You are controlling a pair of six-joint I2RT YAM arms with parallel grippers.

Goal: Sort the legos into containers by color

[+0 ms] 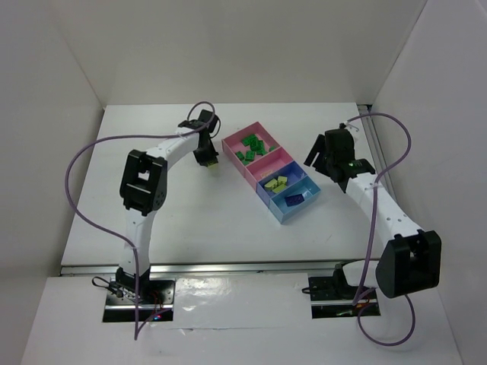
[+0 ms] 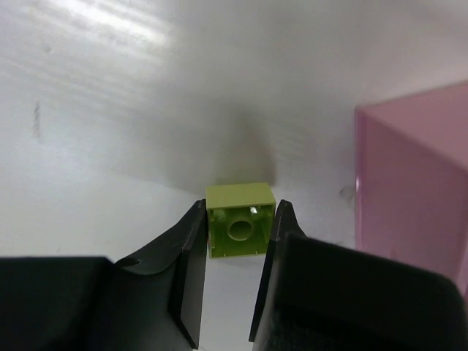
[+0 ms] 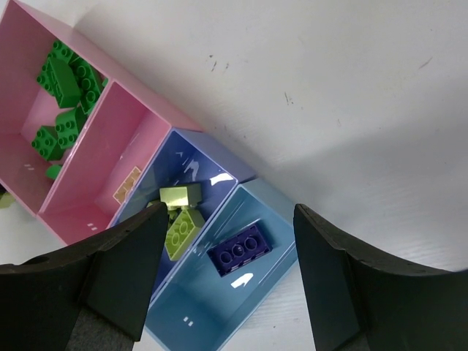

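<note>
Our left jaws are clamped on a yellow-green brick (image 2: 240, 229), gripping it from both sides, with the pink tray (image 2: 409, 190) just to their right. Our right jaws stand wide apart and hold nothing. Below and between them, a dark blue brick (image 3: 239, 250) lies in the light-blue tray (image 3: 212, 303).

We see a smooth white counter (image 1: 213, 220) carrying one row of joined shallow plastic trays (image 3: 102, 146), lying diagonally right of centre: pink compartments (image 1: 268, 163) at the far end, a periwinkle-blue tray (image 1: 266, 185) next, a light-blue tray (image 1: 285, 207) at the near end.
</note>
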